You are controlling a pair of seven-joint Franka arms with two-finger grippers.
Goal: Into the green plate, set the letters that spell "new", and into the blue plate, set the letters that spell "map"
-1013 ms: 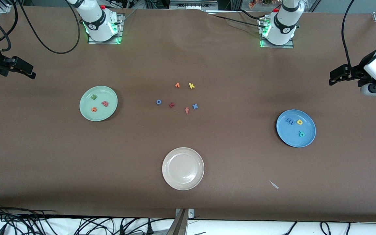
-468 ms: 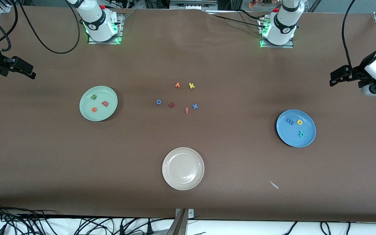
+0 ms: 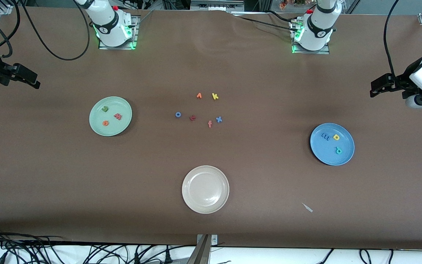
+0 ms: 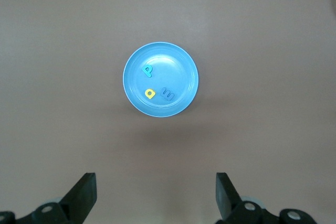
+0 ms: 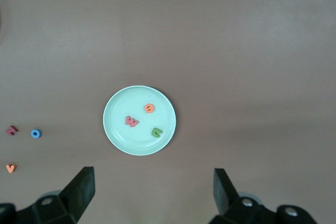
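Left gripper [image 4: 155,195] is hanging in the air at the front view's right edge, jaws spread wide, holding nothing. Right gripper [image 5: 152,195] is hanging at the same view's left edge, also spread wide and empty. Both arms are waiting.

Green plate [image 3: 97,126], left of centre in the front view, is carrying green "n" [image 3: 104,109], orange "e" [image 3: 105,123] and salmon-red "w" [image 3: 118,116], each apart from the others. Blue plate [image 3: 324,154], lower right, is carrying blue "m" [image 3: 325,137], yellow "a" [image 3: 336,137] and teal "p" [image 3: 338,150].

Cream-white plate [image 3: 191,201] is sitting low in the centre, nothing in it. Six spare letters [image 3: 198,109] are lying loose mid-frame on the table [image 3: 50,176].
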